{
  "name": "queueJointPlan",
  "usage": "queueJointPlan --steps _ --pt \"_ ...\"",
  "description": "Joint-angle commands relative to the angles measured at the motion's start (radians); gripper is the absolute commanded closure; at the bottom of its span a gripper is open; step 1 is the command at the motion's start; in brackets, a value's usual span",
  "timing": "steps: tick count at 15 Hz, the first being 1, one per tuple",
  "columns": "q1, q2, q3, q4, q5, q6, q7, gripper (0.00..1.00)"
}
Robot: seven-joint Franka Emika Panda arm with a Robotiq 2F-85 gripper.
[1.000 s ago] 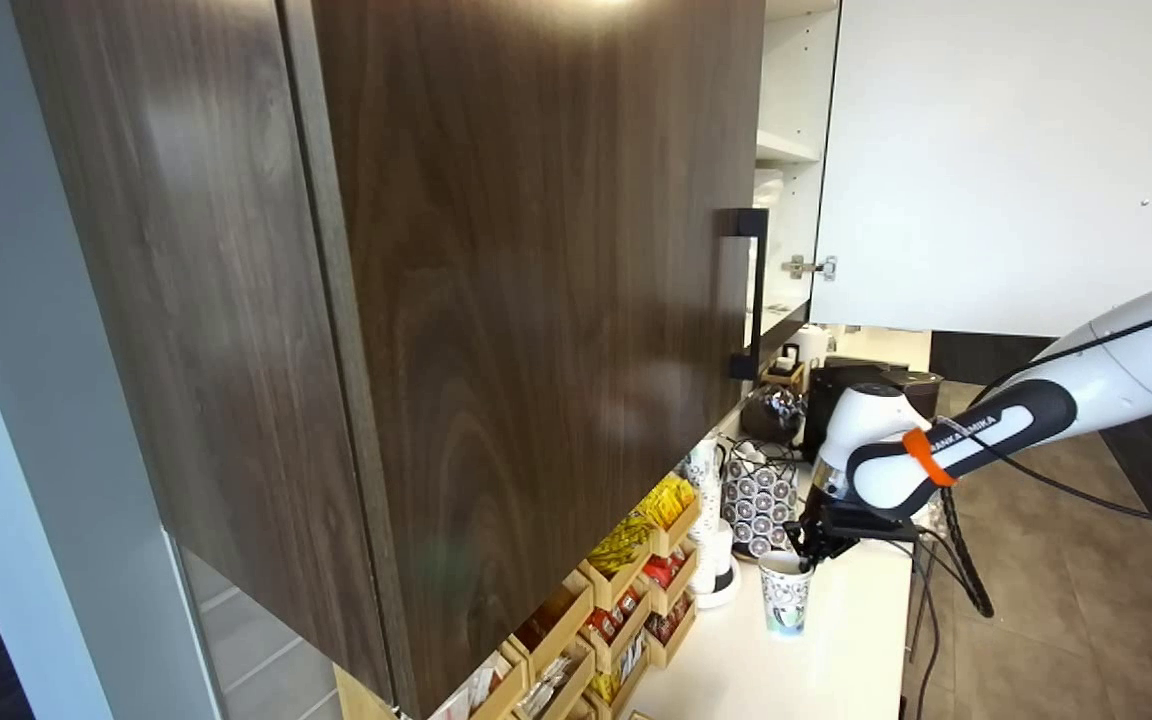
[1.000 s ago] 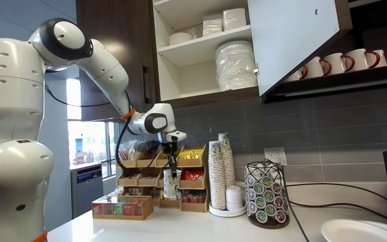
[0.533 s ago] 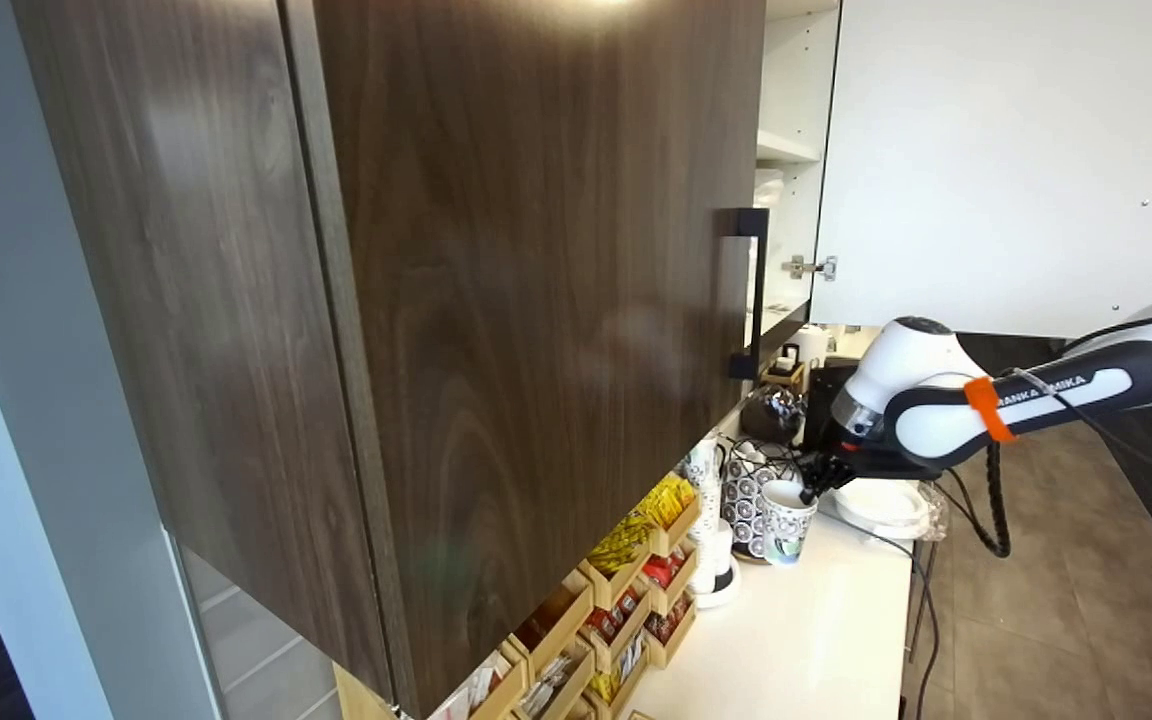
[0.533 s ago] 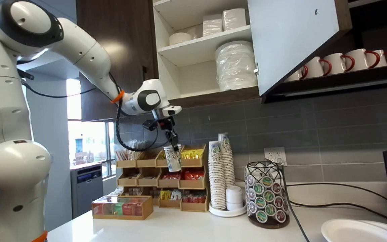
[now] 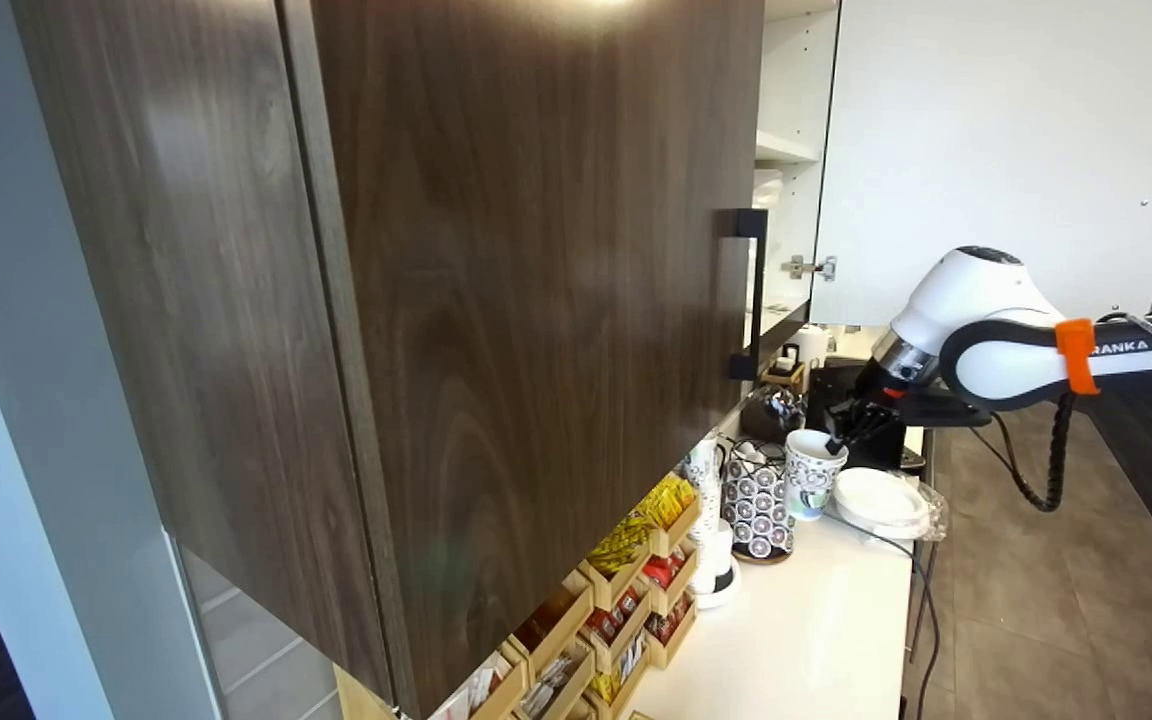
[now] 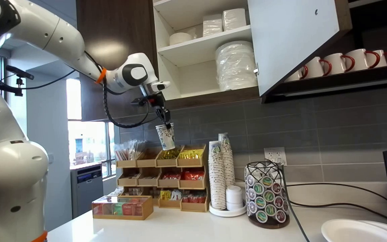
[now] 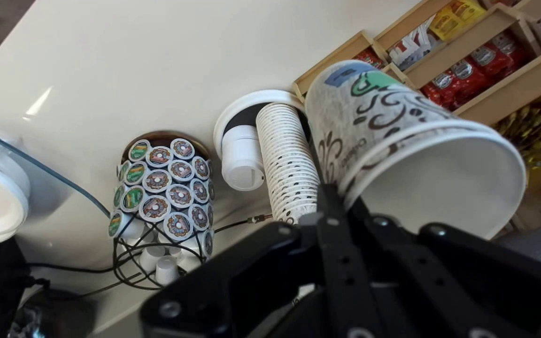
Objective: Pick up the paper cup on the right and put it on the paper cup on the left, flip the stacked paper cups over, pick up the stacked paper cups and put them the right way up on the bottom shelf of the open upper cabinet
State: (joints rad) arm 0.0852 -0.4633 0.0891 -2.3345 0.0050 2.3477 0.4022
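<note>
Presently: stacked paper cups point(image 6: 166, 137), mouths up, tilted, hang with rim pinched between the fingers point(image 7: 341, 253), presumably leaving bases free for landing, the open upper cabinet point(image 6: 193, 77) at their one o'clock in an exterior view.

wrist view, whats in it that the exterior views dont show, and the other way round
Only the wrist view: distinct screw heads on the gripper.
Only the exterior views: the open upper cabinet and the white robot arm; in an exterior view, white mugs with red handles.
Shared: the stacked paper cups, coffee pods and gripper.
</note>
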Motion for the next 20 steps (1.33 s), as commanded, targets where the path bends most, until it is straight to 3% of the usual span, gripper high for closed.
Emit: queueJointPlan --steps 1,5,13,20 --pt "-0.029 0.002 0.025 0.001 0.016 -0.002 -0.012 0.95" --pt "-0.03 0.013 0.025 0.025 0.008 -0.011 -0.021 0.97" --pt "-0.052 -0.037 0.038 0.244 -0.02 -0.276 -0.06 0.97" --pt "-0.052 0.01 0.036 0.486 -0.011 -0.452 -0.087 0.97"
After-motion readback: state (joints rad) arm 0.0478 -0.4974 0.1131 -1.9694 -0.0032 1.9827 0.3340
